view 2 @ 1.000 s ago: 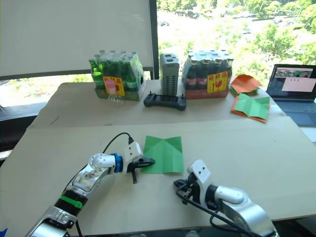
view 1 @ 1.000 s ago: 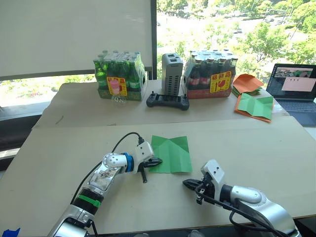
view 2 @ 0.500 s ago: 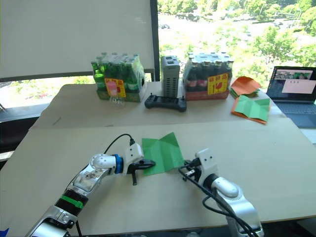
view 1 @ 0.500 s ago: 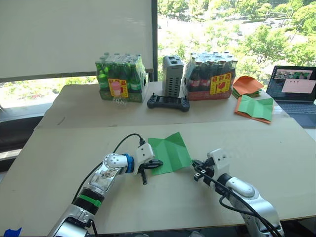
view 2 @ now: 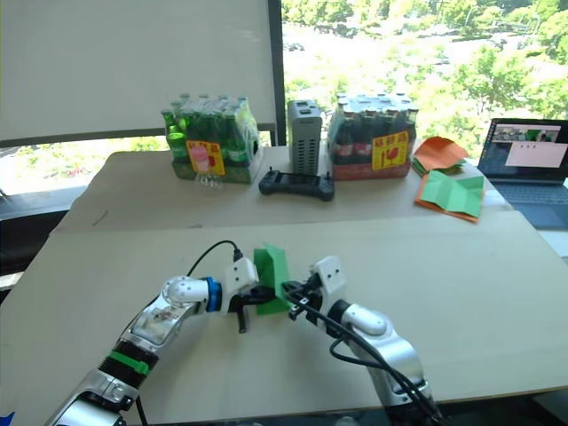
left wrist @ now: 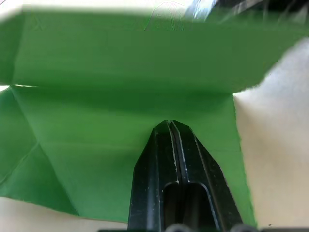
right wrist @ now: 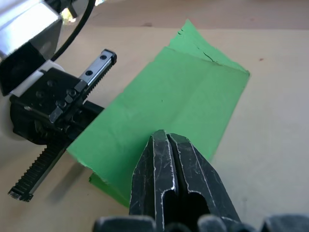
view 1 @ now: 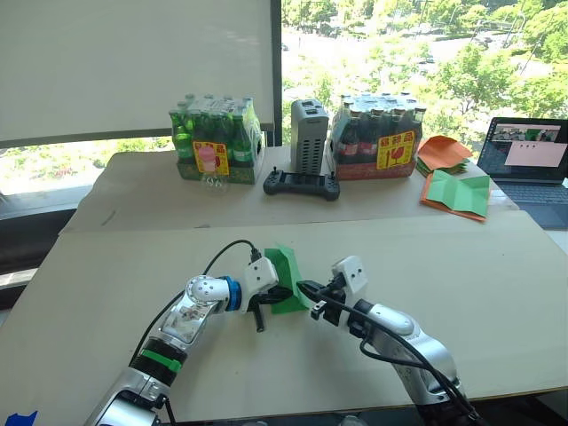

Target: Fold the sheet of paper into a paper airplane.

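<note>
A: Where is the sheet of paper (view 1: 286,277) found?

B: On the near table (view 1: 497,266), well in front of the black controller (view 1: 302,184). One half lies flat; the other half is raised over it, part-way through a fold.

A: How is it expected to handle?

B: It is judged to be very light, thin and limp, apt to slide on the smooth tabletop and to spring back along its old creases. A torn nick is seen at one corner, so tearing is a risk.

A: Where should hold be taken?

B: At the edges, it is judged: the flat half pinned, the raised flap led by its free edge.

A: And the fingers?

B: The left gripper (view 1: 282,292) is closed, its tips pressed on the flat half. The right gripper (view 1: 307,288) is also closed, at the raised flap's edge; whether paper is pinched between its fingers cannot be told.
</note>
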Controlling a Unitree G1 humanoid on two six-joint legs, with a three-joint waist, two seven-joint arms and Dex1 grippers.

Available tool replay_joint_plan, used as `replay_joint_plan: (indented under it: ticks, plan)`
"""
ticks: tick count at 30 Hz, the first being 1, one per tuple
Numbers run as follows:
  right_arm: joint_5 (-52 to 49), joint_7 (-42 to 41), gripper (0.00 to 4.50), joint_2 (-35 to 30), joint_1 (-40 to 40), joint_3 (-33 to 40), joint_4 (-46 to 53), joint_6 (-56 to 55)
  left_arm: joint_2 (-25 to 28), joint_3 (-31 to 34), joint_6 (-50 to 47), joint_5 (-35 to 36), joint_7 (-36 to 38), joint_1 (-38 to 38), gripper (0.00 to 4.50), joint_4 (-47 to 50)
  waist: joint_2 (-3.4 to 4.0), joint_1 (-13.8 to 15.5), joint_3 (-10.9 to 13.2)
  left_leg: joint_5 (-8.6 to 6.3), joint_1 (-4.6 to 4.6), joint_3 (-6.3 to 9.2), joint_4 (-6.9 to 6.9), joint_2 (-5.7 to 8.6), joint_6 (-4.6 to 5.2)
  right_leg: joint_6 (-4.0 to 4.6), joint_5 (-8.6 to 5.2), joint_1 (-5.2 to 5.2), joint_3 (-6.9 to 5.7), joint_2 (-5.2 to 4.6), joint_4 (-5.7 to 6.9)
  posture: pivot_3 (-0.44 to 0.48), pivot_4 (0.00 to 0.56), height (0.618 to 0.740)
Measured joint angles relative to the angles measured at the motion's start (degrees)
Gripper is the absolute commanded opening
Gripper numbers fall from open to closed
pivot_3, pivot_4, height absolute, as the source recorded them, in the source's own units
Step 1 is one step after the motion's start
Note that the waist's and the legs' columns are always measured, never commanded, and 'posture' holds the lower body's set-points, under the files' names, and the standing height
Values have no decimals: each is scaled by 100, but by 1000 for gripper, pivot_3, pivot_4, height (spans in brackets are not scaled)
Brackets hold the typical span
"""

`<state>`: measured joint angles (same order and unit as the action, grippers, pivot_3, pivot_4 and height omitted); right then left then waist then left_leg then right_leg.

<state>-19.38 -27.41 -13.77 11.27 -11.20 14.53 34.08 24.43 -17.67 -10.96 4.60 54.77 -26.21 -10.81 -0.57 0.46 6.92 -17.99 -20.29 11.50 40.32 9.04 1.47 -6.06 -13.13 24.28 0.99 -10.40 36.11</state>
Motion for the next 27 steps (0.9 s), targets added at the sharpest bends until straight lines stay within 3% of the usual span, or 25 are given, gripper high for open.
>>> replay_joint_plan:
  ticks: [11, 16, 27]
  plan:
    - [468, 17, 45, 67, 251, -346, -493, 20, 778, 1006, -1122, 427, -210, 481, 0, 1100, 1, -124, 1, 1, 7, 1, -16, -6, -3, 0, 0, 5, 0, 6, 0, 0, 150, 728]
    - [497, -6, 45, 93, 255, -364, -493, 27, 520, 1467, -1617, 1174, -206, 185, 0, 1504, 0, -122, 0, 1, 7, 1, -15, -6, -3, 0, 0, 3, -1, 6, 0, 0, 150, 728]
    - [517, 21, 45, 102, 274, -369, -388, 162, 246, 720, -1260, 743, -256, 256, 0, 518, 1, -126, 0, 1, 10, -2, -30, -6, -5, 1, 0, 9, 0, 5, -5, 0, 150, 728]
